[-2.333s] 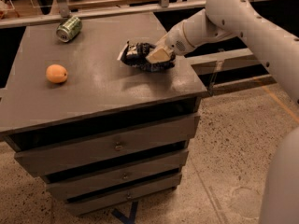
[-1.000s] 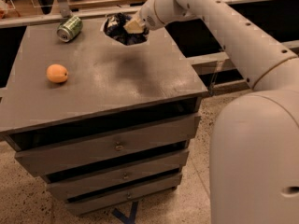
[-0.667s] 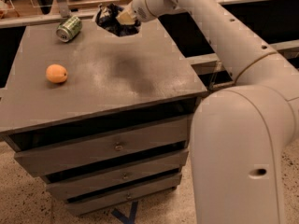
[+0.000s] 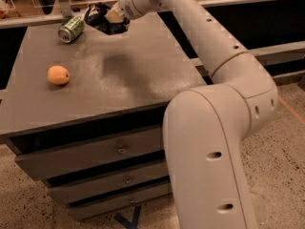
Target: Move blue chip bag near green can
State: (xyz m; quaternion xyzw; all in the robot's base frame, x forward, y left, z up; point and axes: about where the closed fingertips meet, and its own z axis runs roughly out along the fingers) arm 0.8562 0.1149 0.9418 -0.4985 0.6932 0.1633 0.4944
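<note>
Gripper (image 4: 110,18): sits just right of the green can (image 4: 71,28), over the far edge of the grey drawer cabinet (image 4: 119,80), tan fingers (image 4: 114,12) pinched shut on the blue chip bag (image 4: 97,14) (dark foil, crumpled around the grip). Blue chip bag: hangs from that pinch between gripper and green can, just beside the can; cannot tell whether touching it, nor whether resting on the cabinet top. Green can: lies on its side, silver end turned toward the near left. Orange fruit (image 4: 58,75): rests nearer the camera than the green can and slightly to its left, well apart from it. Cream-coloured robot arm (image 4: 214,56): reaches in from the right of the green can, with its bulky elbow filling the foreground. Three drawers (image 4: 119,149): stacked in the cabinet front, below the top that carries the green can. Speckled floor (image 4: 276,166): lies lower still, right of the cabinet.
</note>
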